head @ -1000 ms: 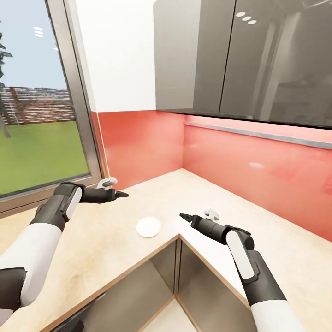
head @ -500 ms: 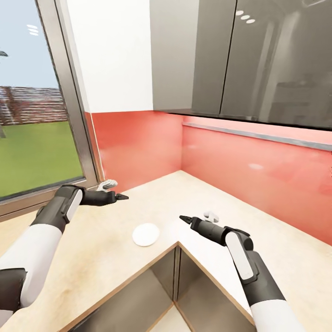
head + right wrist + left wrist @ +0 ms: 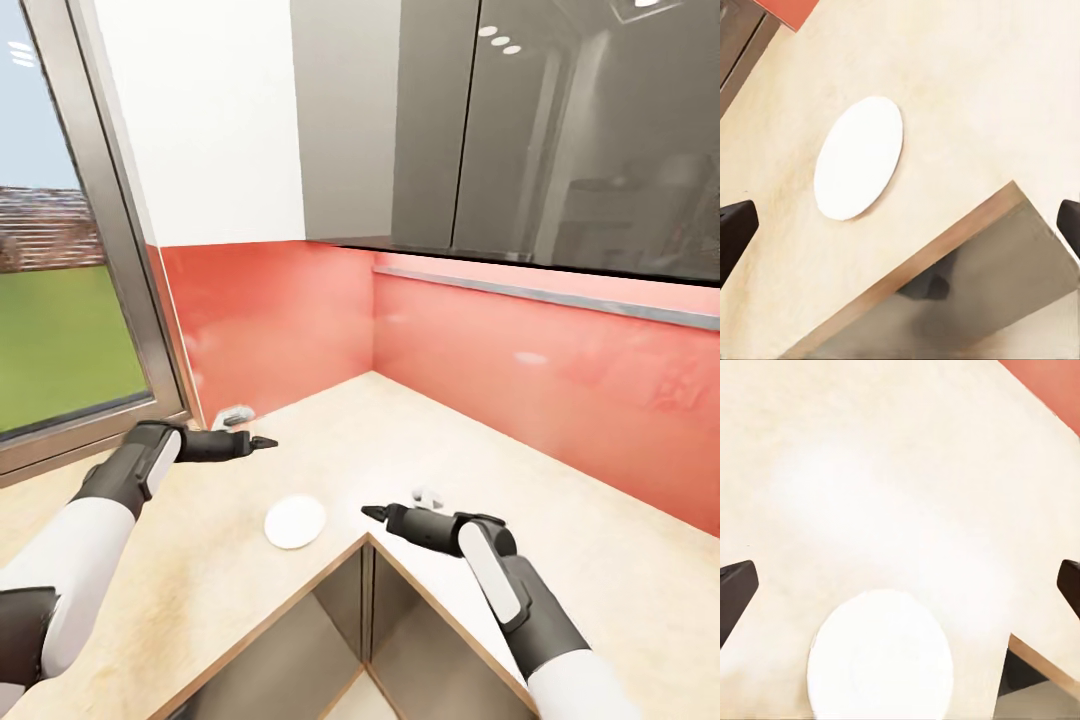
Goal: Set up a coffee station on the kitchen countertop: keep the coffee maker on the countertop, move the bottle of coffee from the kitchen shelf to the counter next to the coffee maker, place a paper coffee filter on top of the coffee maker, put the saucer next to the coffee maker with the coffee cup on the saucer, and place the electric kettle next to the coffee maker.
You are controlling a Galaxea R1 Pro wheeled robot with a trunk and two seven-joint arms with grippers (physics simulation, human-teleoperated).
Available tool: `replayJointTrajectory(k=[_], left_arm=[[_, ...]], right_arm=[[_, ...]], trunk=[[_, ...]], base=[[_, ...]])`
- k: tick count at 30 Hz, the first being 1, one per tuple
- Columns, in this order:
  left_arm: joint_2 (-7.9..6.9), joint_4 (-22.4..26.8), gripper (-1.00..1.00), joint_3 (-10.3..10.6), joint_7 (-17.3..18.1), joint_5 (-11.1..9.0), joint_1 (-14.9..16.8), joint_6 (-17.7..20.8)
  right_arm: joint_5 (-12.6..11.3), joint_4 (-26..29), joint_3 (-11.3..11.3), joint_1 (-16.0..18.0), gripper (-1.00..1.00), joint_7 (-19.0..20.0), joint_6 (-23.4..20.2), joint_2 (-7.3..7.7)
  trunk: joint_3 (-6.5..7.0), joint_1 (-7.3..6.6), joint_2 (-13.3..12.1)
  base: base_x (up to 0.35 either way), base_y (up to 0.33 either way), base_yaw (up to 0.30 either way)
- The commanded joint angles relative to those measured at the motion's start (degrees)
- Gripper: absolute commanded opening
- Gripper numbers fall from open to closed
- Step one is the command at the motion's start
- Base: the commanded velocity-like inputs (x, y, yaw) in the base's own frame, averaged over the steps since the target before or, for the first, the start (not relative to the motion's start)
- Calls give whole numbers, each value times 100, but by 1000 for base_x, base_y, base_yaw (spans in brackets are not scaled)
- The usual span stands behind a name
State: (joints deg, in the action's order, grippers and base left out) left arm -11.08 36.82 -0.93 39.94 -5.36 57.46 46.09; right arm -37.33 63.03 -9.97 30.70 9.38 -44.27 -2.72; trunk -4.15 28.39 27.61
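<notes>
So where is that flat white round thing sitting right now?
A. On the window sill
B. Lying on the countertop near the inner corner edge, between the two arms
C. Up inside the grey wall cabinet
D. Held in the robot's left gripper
B. The white disc lies flat on the beige countertop close to its inner corner edge, with the left gripper and right gripper apart from it on either side.

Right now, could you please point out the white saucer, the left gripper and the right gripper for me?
saucer (image 3: 295, 522), head view, centre of its white disc.
left gripper (image 3: 268, 441), head view, at its fingertips.
right gripper (image 3: 370, 514), head view, at its fingertips.
</notes>
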Motion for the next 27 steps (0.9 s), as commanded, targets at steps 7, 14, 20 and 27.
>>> replayJointTrajectory(k=[7, 14, 20, 27], left_arm=[[-49, -225, 100, -97, 1, -53, -158, -792], [-8, -229, 100, -162, -2, -65, -287, -891], [0, -231, 100, -162, 0, -62, -311, -891], [4, -236, 100, -162, -4, -68, -322, -891]], right_arm=[[-17, -381, -611, 6, 100, 54, -14, -133], [-28, -405, -952, 6, 100, 95, -11, -407], [-23, -413, -954, 6, 100, 90, -11, -405], [-28, -559, -963, 6, 100, 90, -11, -414]], trunk=[[-12, 3, 12], [-12, 3, 12], [-12, 3, 12], [-12, 3, 12]], base=[[1, 0, -3], [47, 29, 0], [25, 13, 0], [84, 51, 0]])
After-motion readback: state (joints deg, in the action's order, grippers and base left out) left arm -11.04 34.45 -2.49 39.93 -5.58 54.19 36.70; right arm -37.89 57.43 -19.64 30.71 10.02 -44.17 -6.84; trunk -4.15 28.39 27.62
